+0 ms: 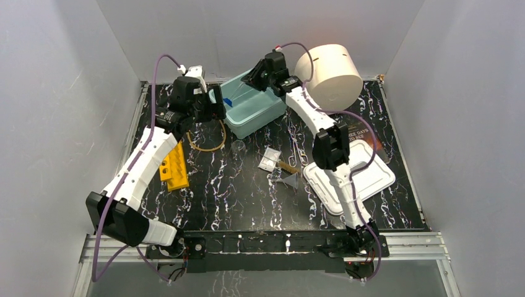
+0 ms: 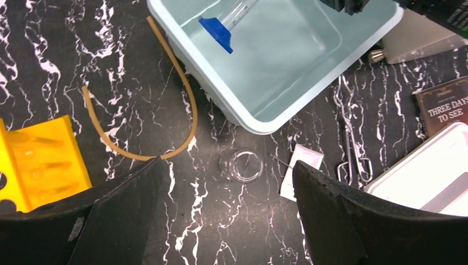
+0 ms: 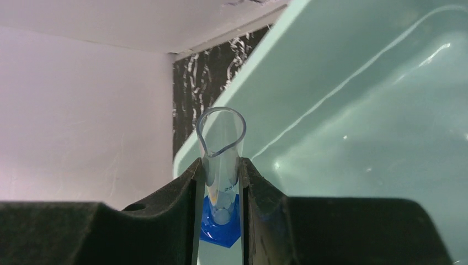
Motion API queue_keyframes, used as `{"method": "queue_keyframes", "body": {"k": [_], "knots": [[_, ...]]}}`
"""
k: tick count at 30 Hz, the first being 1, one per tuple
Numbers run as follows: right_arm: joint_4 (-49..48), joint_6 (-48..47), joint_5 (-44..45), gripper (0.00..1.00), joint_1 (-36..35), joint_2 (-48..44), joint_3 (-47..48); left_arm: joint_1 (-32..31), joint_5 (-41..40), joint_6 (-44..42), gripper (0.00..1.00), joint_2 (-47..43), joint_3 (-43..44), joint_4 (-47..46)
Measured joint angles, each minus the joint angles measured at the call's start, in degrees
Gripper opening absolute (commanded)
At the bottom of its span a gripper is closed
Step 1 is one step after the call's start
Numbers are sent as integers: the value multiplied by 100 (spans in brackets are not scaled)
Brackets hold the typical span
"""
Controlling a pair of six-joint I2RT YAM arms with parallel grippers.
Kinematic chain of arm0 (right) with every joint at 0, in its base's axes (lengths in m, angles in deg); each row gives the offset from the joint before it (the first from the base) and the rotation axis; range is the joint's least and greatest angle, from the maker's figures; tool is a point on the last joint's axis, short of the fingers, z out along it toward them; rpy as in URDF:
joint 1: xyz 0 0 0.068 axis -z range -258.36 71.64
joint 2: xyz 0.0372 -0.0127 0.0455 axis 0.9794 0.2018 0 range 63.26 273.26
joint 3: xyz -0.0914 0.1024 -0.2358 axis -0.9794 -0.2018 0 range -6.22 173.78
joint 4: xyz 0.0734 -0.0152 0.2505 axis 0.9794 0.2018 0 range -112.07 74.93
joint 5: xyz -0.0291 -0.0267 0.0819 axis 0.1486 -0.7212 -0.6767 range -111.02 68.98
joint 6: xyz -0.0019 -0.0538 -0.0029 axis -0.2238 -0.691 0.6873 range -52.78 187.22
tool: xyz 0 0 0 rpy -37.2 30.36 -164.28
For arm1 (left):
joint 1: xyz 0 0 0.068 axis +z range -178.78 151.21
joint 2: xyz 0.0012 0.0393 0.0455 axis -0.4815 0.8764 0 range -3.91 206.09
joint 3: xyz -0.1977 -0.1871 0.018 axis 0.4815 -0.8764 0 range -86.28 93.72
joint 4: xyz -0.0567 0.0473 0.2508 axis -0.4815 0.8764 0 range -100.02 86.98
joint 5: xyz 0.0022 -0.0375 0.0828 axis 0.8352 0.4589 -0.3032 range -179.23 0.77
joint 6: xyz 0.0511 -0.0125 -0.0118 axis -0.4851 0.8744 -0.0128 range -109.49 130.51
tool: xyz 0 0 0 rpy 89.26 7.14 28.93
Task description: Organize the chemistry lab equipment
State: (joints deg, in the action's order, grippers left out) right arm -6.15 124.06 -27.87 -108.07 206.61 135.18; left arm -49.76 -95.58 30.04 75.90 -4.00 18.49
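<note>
We are seeing the blue-capped clear plastic tube [image 2: 234,15] tilting blue end down in the pale teal tub [image 1: 260,120]; the amber rubber tubing [image 2: 192,105] is curling left of it, and the tiny glass beaker [image 2: 241,164] is standing upright beside the clear flat packet [image 1: 269,159]

The dark book [image 2: 443,108], right of the left gripper [image 2: 227,165], reads "THREE DAYS TO SEE".

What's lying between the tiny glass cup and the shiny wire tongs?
The clear flat packet lies between the tiny glass beaker and the wire tongs, seen best in the left wrist view.
</note>
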Motion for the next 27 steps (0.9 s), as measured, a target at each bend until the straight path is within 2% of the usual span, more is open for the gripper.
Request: {"method": "queue_keyframes", "body": {"k": [3,9,22,27], "knots": [[448,13,299,30,-151,448,586,11,-136,28,86,-79,-109,90],[863,31,675,33,-216,772,669,28,-313,144,86,-442,-461,188],[767,-116,907,38,-234,1115,855,52,-380,343,87,-640,-857,197],[638,-240,977,45,-236,1338,1045,52,-417,356,87,-643,-942,195]]}}
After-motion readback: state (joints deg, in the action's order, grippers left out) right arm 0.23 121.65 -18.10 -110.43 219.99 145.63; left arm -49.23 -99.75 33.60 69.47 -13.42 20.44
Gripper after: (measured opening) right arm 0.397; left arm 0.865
